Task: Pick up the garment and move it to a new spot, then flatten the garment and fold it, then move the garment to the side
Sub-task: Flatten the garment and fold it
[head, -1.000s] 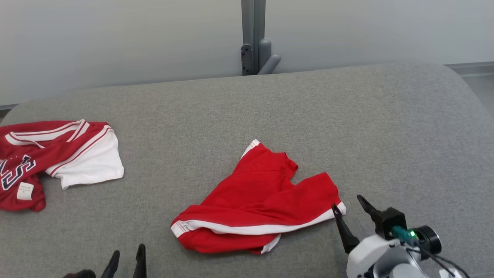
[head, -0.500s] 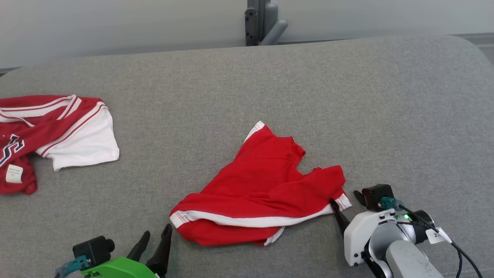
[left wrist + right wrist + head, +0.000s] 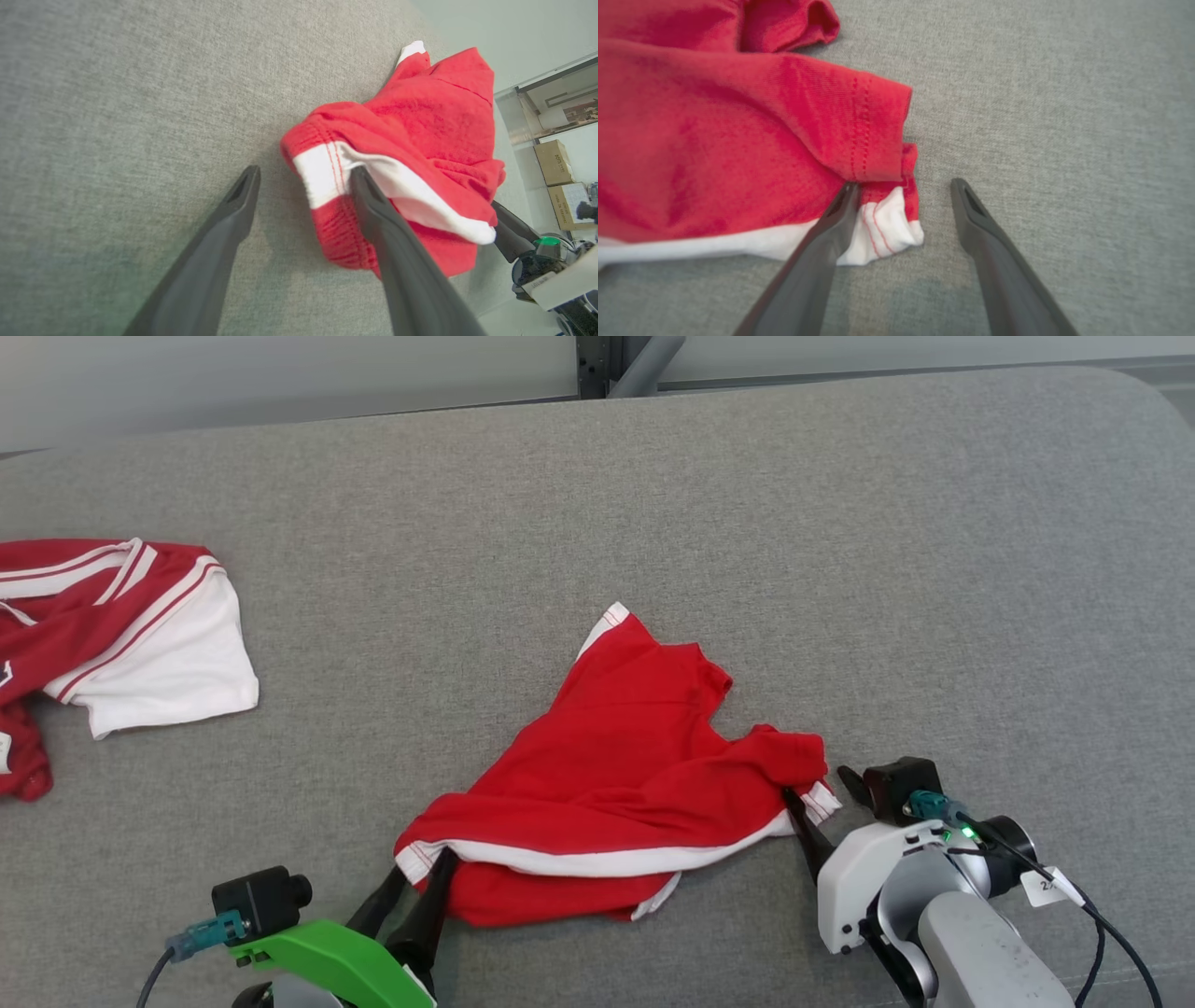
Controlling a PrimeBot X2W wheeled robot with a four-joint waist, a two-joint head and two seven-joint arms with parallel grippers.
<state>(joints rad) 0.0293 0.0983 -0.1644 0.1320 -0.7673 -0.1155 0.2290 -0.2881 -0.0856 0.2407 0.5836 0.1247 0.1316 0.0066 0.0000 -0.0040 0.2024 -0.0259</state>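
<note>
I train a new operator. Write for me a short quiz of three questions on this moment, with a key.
1. True or false: the right gripper has its jaws shut on the red garment.
2. The left gripper is at which part of the garment? A) a white-banded corner B) the plain red middle C) nowhere near it
3. What lies on the grey surface to the robot's left of the red garment?
Key: 1 false, the jaws stand open at a white corner; 2 A; 3 a red and white jersey.
</note>
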